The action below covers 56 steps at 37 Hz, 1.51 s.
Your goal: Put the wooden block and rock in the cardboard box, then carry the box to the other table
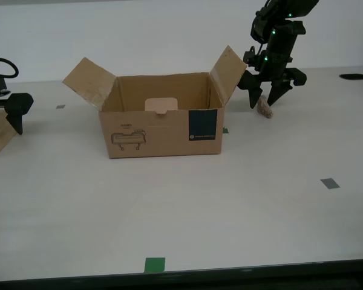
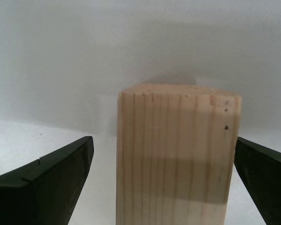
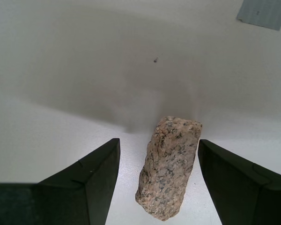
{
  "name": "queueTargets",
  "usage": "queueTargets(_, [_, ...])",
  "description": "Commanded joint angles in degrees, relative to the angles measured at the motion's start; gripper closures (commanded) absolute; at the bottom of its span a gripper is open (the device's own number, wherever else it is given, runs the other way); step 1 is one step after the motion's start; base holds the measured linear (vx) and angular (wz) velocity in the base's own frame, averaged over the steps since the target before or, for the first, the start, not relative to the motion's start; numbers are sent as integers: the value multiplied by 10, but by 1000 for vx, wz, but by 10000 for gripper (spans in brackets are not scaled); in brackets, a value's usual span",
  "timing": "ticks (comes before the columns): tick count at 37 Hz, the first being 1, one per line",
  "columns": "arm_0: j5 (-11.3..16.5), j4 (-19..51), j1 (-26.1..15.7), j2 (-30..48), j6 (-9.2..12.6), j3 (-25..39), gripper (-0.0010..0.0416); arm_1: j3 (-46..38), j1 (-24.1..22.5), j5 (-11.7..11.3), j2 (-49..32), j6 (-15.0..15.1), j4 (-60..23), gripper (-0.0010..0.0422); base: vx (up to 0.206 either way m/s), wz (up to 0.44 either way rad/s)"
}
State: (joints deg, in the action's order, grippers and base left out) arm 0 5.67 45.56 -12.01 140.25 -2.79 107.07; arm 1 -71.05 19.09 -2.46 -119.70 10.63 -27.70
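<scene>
My first gripper (image 1: 267, 96) hangs with fingers apart astride the rock (image 3: 169, 167), which lies on the white table (image 1: 230, 205) at about two o'clock from the cardboard box (image 1: 160, 130), just beyond its raised flap. My second gripper (image 2: 161, 187) is spread around the wooden block (image 2: 178, 154), not clamping it, at nine o'clock of the box. The box stands open between us, flaps splayed. Green tape (image 1: 155, 264) and a grey patch (image 1: 330, 183) mark the tabletop nearer the camera.
</scene>
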Motion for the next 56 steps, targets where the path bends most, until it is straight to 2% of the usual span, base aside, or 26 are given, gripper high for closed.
queueTargets(1, [-2,-1,-1,0,0,0,197,0,0,-1,0,-2,0,29,0,0])
queueTargets(15, [-2,-2,-2,0,0,0,272,0,0,-1,0,-9,3,158,0,0])
queueTargets(22, [-2,-2,-4,0,0,0,303,0,0,-1,0,-23,4,229,0,0])
queueTargets(28, [-2,-3,-4,0,0,0,305,0,0,-1,0,-31,6,305,0,0])
queueTargets(35, [-2,-2,-4,0,0,0,305,0,0,-1,0,-36,9,415,0,0])
queueTargets(39, [-2,-1,-5,0,0,0,323,0,0,-1,0,-47,10,407,0,0])
queueTargets(45, [-2,0,-5,0,0,0,414,0,0,-1,0,-51,11,414,0,0])
queueTargets(47, [-2,-1,-5,0,0,0,401,0,0,-1,0,-52,10,413,0,0])
queueTargets(56, [-2,-1,-5,0,0,0,407,0,0,-1,0,-57,10,413,0,0])
